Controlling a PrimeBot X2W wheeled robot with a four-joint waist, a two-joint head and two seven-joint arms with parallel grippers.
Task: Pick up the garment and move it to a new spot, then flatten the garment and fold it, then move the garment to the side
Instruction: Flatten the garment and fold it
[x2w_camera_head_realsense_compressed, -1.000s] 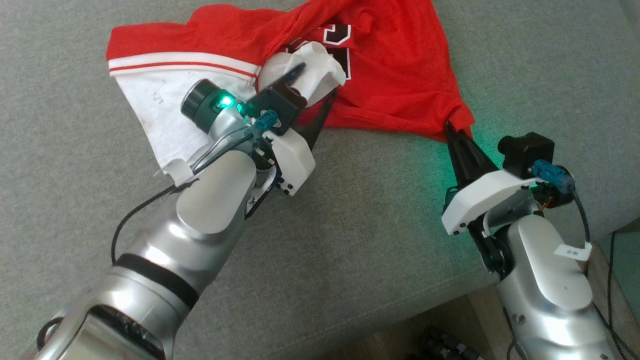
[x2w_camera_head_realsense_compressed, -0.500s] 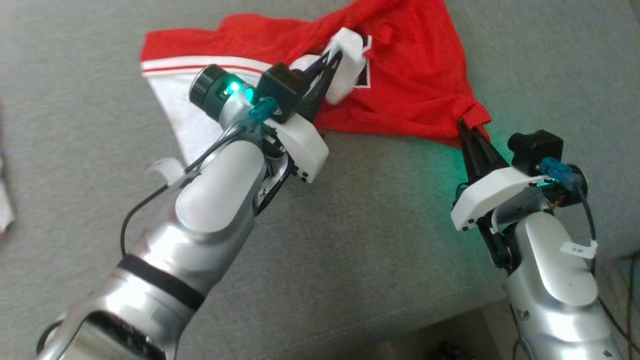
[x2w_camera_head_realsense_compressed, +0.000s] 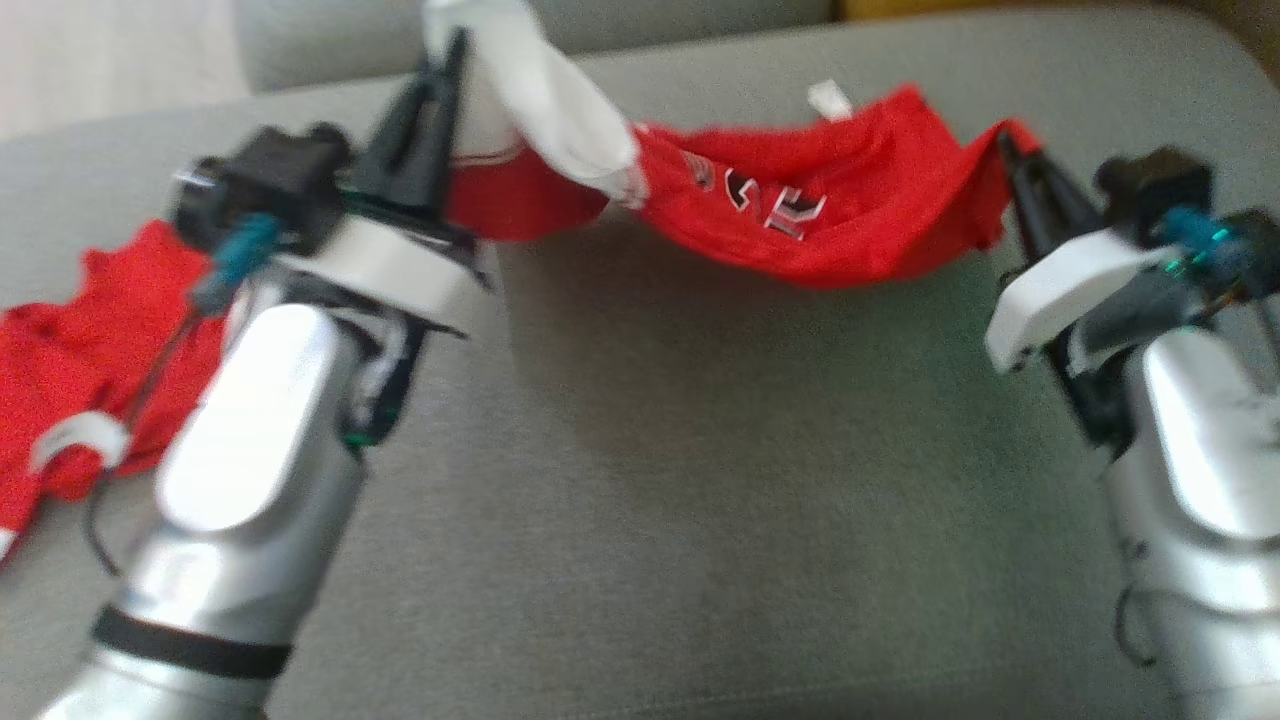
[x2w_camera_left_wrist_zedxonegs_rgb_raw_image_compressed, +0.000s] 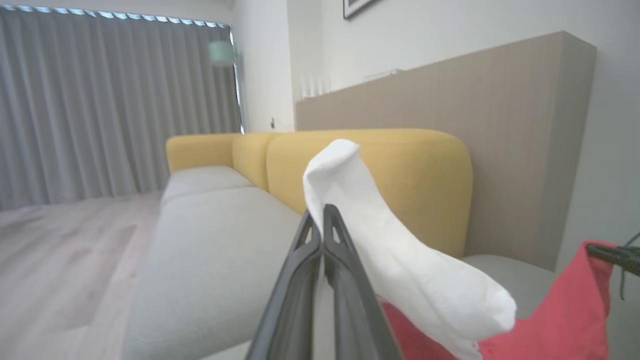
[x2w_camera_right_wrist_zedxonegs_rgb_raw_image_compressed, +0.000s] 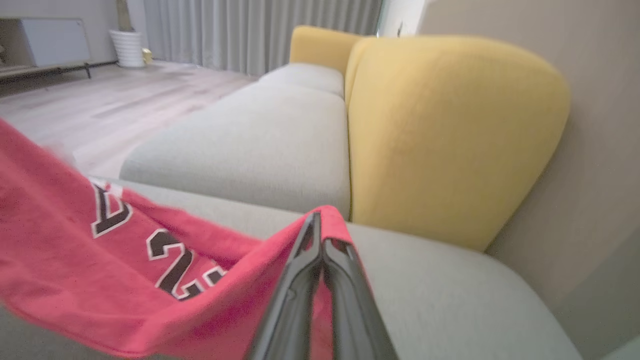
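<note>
Shirt sags over the grey sofa, left gripper pinched tight on its white part, right gripper clamped on a red corner.

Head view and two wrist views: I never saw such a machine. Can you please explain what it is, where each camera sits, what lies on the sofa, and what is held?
This is a robot with two silver arms; each ends in a gripper with two long dark fingers. The head view looks down from the robot's head. Each wrist view looks along one gripper's own fingers. The left gripper is shut on a white part of the red garment; the right gripper is shut on its red edge. The garment hangs between them over the grey sofa seat, sagging in the middle. More red cloth, maybe of the same garment, lies on the seat at the left. Behind is a yellow backrest.
</note>
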